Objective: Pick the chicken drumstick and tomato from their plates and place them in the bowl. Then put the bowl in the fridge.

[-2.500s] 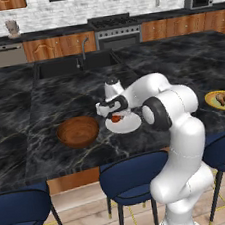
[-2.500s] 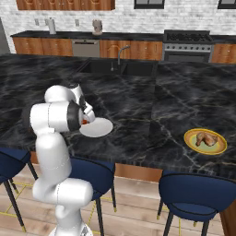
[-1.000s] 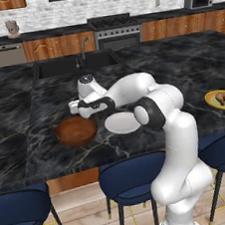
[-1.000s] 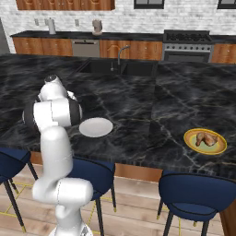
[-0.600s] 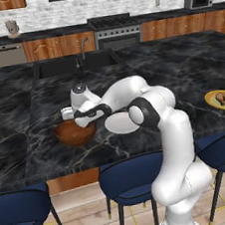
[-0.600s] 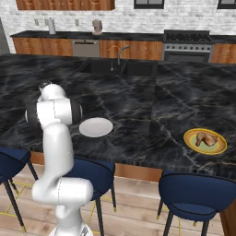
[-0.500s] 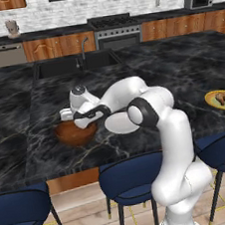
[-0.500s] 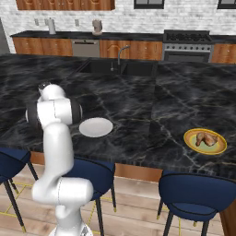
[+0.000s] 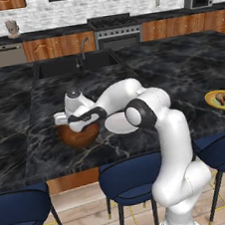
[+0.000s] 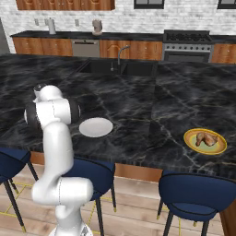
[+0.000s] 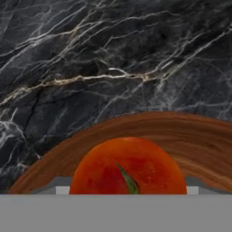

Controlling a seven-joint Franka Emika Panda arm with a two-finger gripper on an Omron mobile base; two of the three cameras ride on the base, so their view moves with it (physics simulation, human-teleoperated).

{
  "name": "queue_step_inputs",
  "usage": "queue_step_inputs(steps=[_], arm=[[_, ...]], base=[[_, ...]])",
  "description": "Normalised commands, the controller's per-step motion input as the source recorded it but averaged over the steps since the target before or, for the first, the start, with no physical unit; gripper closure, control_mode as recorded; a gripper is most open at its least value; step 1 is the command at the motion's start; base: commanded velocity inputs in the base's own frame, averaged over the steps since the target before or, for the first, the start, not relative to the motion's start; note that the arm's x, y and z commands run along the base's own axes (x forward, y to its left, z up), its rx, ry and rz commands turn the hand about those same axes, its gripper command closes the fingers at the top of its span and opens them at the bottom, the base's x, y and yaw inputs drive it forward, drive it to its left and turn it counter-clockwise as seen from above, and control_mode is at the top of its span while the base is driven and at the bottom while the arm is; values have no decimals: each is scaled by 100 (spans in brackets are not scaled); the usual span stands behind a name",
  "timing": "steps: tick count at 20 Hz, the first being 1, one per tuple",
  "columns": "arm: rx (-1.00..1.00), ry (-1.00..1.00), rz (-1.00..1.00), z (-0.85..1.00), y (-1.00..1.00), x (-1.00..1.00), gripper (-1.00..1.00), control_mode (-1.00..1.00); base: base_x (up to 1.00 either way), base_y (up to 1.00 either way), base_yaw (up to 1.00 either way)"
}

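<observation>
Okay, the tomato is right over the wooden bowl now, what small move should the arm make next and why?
Probably lower the tomato a bit more, then let go. In the hand view the tomato sits close against the camera with the bowl rim curving just behind it, and the left base view shows the gripper still above the bowl. Opening the jaws then should drop it inside; the drumstick waits on its yellow plate.

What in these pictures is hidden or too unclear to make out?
- End effector, left base view: its fingers are hidden behind the hand over the bowl.
- Tomato, hand view: lower half cut off; grip unclear.
- Bowl, right base view: hidden behind the arm.
- Chicken drumstick: too small for detail.
</observation>
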Motion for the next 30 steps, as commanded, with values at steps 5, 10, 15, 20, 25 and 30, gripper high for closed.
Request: queue_step_inputs(steps=[5, 10, 15, 20, 25, 30], arm=[[1, 0, -1, -2, 4, -37, 100, -100], [0, -2, -4, -15, -3, -32, 100, -100], [1, -1, -2, -22, -6, -9, 100, -100], [0, 3, 0, -15, -3, -2, 100, -100], [0, -1, 0, 0, -1, -4, -100, -100], [0, 0, 0, 18, 0, -13, -100, -100]], base=[[0, 0, 0], [0, 0, 0], [0, 0, 0], [0, 0, 0], [0, 0, 0], [0, 0, 0]])
